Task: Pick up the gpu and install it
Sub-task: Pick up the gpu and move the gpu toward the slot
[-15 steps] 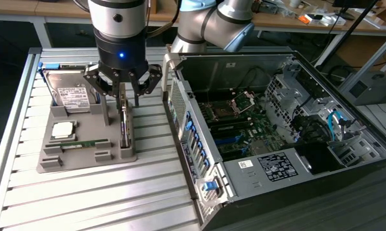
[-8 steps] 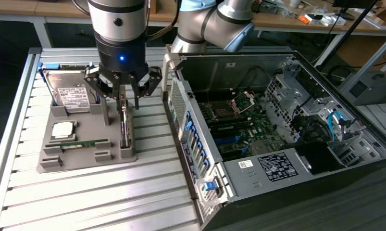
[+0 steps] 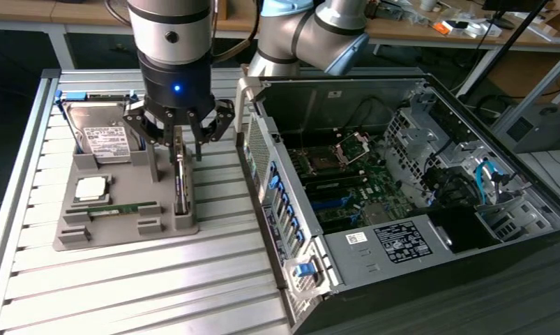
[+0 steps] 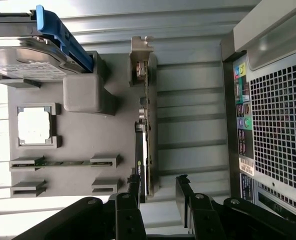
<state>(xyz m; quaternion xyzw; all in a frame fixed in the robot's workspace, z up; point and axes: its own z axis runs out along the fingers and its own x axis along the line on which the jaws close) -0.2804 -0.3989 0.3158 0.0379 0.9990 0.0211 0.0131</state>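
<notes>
— Starting from the exterior view's left?
— Yes. First a ribbed aluminium table (image 3: 121, 293), and on it a grey moulded parts tray (image 3: 112, 237). At the tray's far end, a thick silver hard drive with a white label (image 3: 103, 132), with a blue rail along one side. Nearer, a square silver processor chip (image 3: 91, 187) in its own pocket. Then a narrow green RAM stick (image 3: 121, 208), standing on its long edge in a slot.
— And the gpu?
— Along the tray's edge toward the exterior view's right. A thin dark gpu card (image 3: 180, 185) with a silver metal bracket at one end, standing upright on its long edge in the tray's slot, not lifted.
— The gripper?
— Directly above the card, at the end of the silver-and-black robot arm (image 3: 173, 42): a black gripper (image 3: 182, 143), pointing straight down. Fingers (image 4: 134, 190) partly open, one on either side of the card's upper edge. In the wrist view, close on one side, a clear gap on the other; contact hard to tell. Clamped on nothing.
— Further right?
— An open grey tower computer case (image 3: 345, 262), lying on its side just beside the tray. Green motherboard (image 3: 377, 192) exposed, perforated rear panel facing the tray.
</notes>
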